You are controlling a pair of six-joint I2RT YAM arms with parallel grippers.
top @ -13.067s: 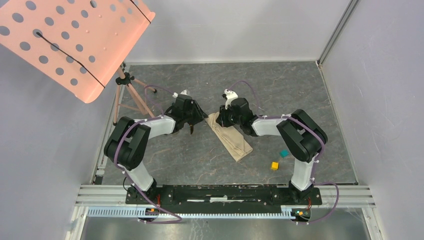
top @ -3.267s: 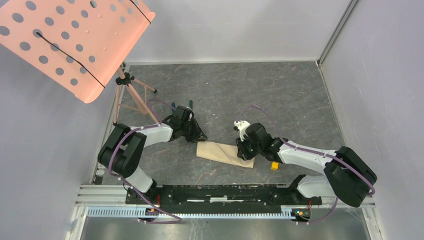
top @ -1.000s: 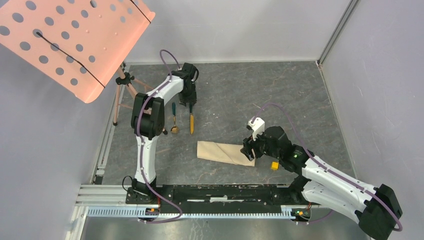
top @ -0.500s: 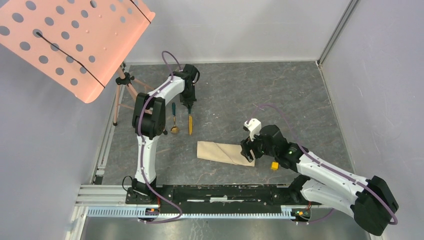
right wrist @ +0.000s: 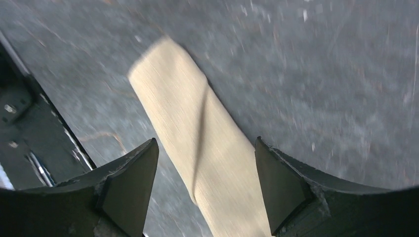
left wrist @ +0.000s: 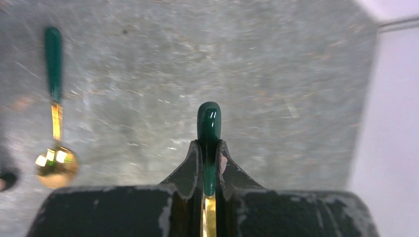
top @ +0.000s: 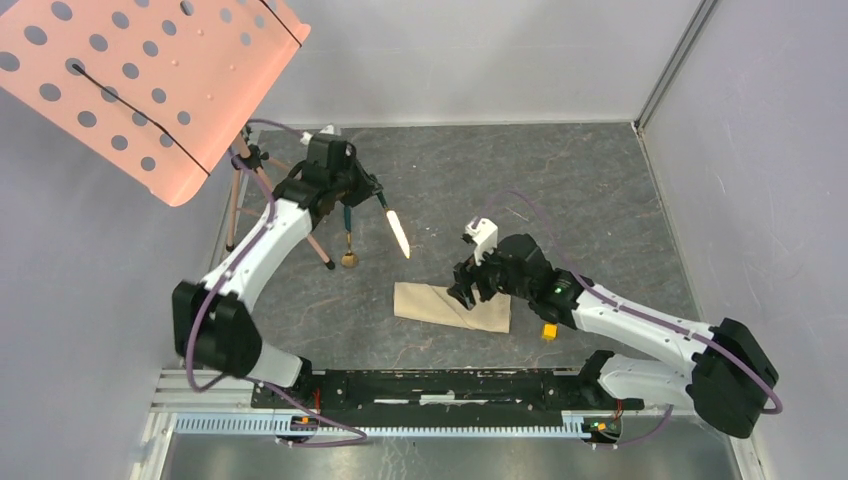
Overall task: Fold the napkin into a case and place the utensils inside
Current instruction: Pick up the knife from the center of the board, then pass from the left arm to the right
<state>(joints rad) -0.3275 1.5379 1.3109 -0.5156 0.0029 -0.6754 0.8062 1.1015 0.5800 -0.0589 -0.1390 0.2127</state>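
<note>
The beige napkin (top: 450,306) lies folded into a long narrow strip near the table's front, and shows in the right wrist view (right wrist: 197,138). My right gripper (top: 462,293) is open and hovers over the strip's middle, one finger on each side (right wrist: 205,168). My left gripper (top: 372,196) is shut on the knife's teal handle (left wrist: 209,143) and holds the knife (top: 398,231) lifted, its gold blade pointing toward the napkin. The gold spoon (top: 348,240) with a teal handle lies on the table to the left, also in the left wrist view (left wrist: 54,128).
A pink perforated stand top (top: 140,80) on a tripod (top: 262,190) stands at the back left beside my left arm. A yellow cube (top: 549,331) lies right of the napkin. Grey walls close the table at back and right.
My left gripper has lifted the knife off the table and swung it out to the right, away from the spoon. My right gripper has moved left over the napkin strip.
</note>
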